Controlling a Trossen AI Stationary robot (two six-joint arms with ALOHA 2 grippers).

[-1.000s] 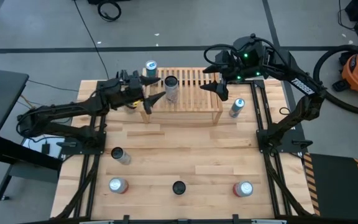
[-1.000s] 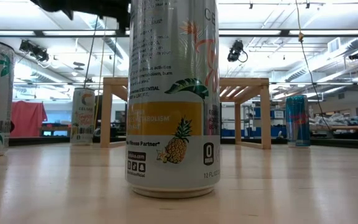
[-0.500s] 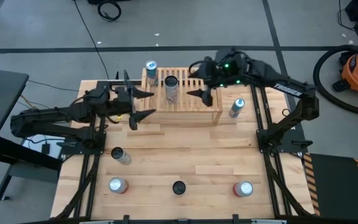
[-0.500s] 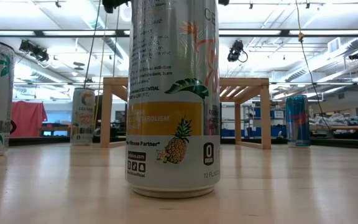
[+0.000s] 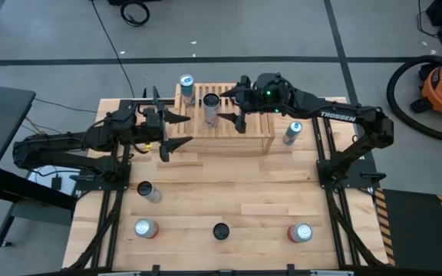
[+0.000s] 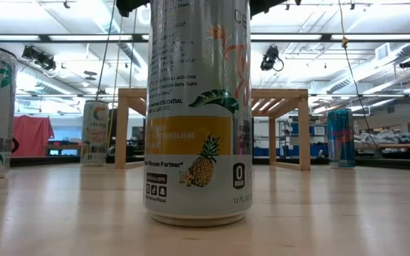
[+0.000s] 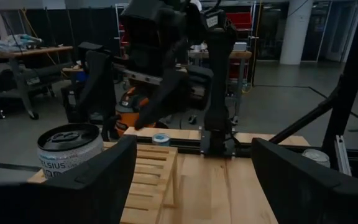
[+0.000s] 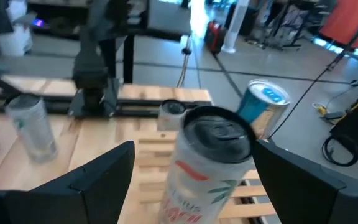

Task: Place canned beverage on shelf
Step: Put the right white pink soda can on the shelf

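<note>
The light wooden shelf made of thin slats (image 5: pixel 232 111) stands at the far middle of the plank table (image 5: pixel 229 199). A silver can with a dark top (image 5: pixel 211 108) stands upright on the shelf, toward its left end. A blue-topped can (image 5: pixel 186 83) stands on the shelf's far left corner.

The right arm reaches from the right side far over the shelf, stretched out long and low. Its right gripper (image 5: pixel 232 107) is just to the right of the silver can, with its two dark fingers (image 8: pixel 86 180) spread apart, one toward the near side and one toward the far side. In the right wrist view the can sits between the spread fingers, and they are not touching it. The gripper holds nothing.

The left arm comes in from the left side, bent at the elbow. Its left gripper (image 5: pixel 173 129) hangs just left of the shelf's left end. Its fingers (image 7: pixel 98 174) are also spread wide and hold nothing.

A blue can (image 5: pixel 292 133) stands on the table just right of the shelf. Four more cans stand near the front of the table, one of them a tall pineapple can (image 6: pixel 198 114).
</note>
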